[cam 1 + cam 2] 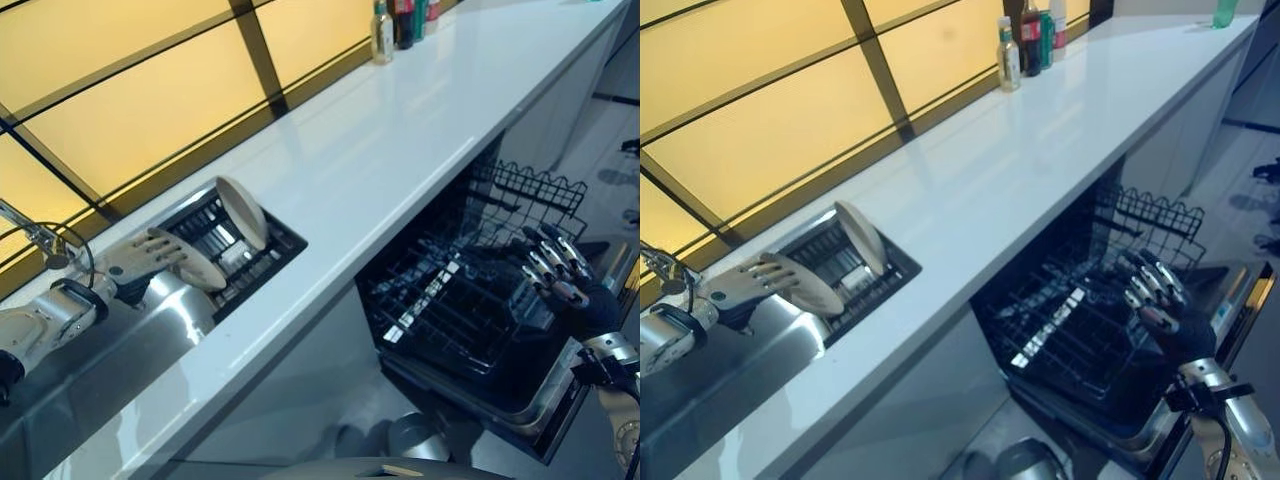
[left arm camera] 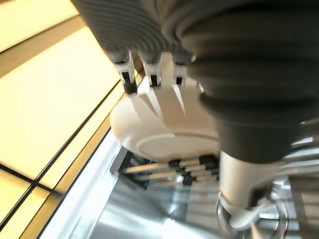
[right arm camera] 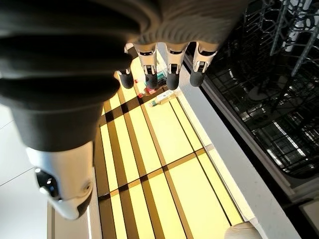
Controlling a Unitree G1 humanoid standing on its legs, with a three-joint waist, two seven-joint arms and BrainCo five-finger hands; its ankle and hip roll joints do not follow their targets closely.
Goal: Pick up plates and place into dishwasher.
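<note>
A long white countertop [image 1: 380,150] is running away toward the far end of the room, its glossy surface catching pale reflections. Behind it, a wall of glowing yellow panels [image 1: 120,90] is shining warmly, with dark bars [image 1: 258,55] crossing between the panes. A cluster of bottles [image 1: 1028,38] is standing on the counter's far end against the panels, white cabinet fronts [image 1: 560,95] are showing below the counter, and a pale floor [image 1: 610,150] is lying beyond.
</note>
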